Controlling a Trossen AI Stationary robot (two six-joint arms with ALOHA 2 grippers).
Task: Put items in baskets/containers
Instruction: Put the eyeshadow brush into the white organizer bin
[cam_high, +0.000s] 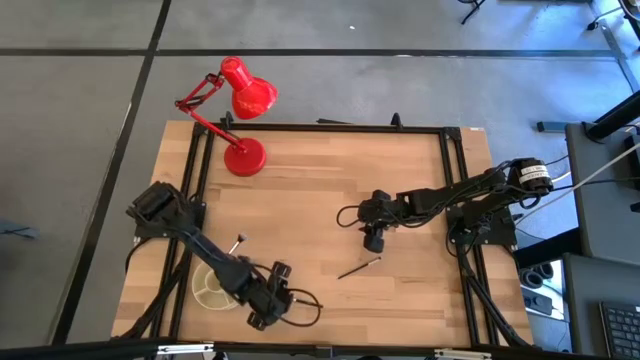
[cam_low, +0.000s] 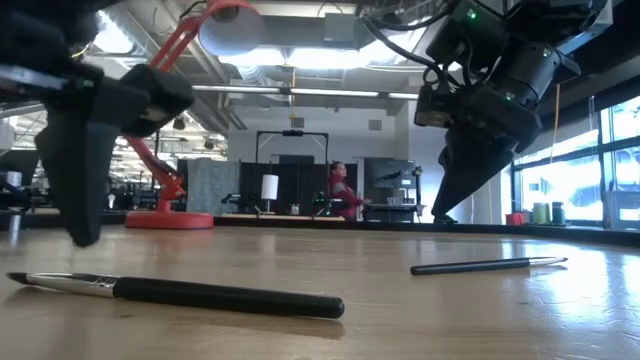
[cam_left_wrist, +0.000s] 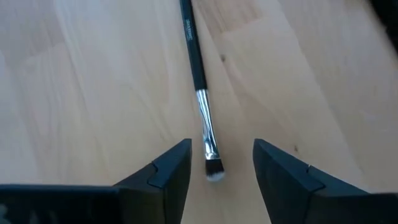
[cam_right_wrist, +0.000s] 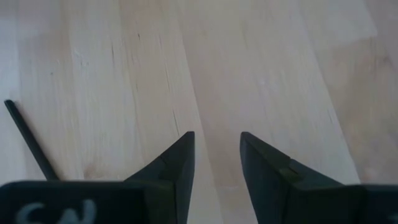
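Observation:
My left gripper (cam_high: 266, 303) hovers open near the table's near edge, just right of the cream-white dish (cam_high: 208, 287), whose right part the arm hides. In the left wrist view its fingers stand on either side of a brush's light bristle tip (cam_left_wrist: 214, 172) without touching it. That brush (cam_low: 180, 292) lies flat on the wood. My right gripper (cam_high: 374, 238) is open above mid-table, with a second brush (cam_high: 358, 267) flat on the table just nearer than it. Only this brush's handle end (cam_right_wrist: 28, 142) shows in the right wrist view. A third brush (cam_high: 237, 243) shows beside the left arm.
A red desk lamp stands with its base (cam_high: 244, 157) at the table's far left. Black frame rails (cam_high: 452, 170) run along the left, far and right edges. A cable loop (cam_high: 305, 308) lies right of my left gripper. Bare wood spreads between the two grippers.

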